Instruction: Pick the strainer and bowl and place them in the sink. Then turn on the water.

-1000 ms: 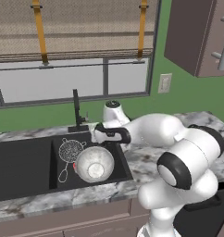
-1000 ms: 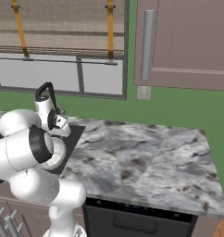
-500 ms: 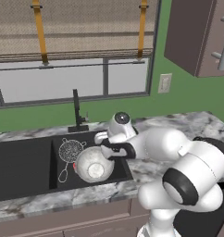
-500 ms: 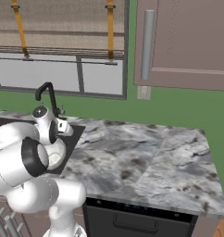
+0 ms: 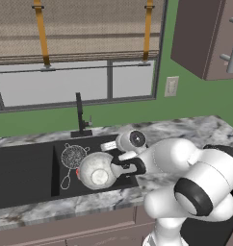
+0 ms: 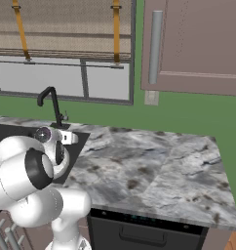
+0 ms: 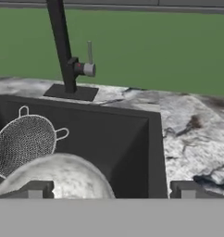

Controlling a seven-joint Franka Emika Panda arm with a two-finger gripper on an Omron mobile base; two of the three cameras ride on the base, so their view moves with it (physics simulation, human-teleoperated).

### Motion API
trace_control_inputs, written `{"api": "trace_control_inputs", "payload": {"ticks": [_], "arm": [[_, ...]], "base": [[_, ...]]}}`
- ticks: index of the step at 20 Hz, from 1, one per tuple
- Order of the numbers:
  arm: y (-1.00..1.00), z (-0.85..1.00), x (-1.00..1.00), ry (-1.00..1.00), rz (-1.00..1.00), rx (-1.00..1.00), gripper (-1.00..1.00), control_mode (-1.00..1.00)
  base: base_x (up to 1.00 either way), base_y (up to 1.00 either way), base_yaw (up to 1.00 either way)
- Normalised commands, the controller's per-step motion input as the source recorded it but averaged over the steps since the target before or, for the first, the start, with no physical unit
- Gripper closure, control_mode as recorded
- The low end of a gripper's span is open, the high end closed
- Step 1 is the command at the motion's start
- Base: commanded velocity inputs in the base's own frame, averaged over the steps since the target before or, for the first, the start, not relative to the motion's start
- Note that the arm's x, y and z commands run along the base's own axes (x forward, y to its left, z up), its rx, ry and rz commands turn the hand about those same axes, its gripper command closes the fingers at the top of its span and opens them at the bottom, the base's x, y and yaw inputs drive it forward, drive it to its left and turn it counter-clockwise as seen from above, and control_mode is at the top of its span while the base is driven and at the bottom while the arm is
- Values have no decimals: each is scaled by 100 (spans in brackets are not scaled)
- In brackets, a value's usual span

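Green kitchen wall, window with blinds, marble counter, and the black sink set into it. So both items look like they're already down in the right basin: the strainer lies toward the back and the bowl sits just in front of it, touching or nearly so. The gripper hangs right at the bowl's edge with its fingers spread wide and nothing between them. What's left, I'd say, is the water. No stream from the faucet yet. Best bet is lifting clear of the bowl first, then coming at the small lever on the faucet's side squarely, pushing gently so the fingers don't slip off that thin handle
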Motion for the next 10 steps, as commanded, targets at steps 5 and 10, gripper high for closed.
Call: {"api": "trace_control_inputs", "payload": {"ticks": [5,10], "arm": [[7,18,0,-19,4,3,-100,-100],[0,21,0,-13,3,3,-100,-100]], "base": [[0,0,0],[0,0,0]]}}
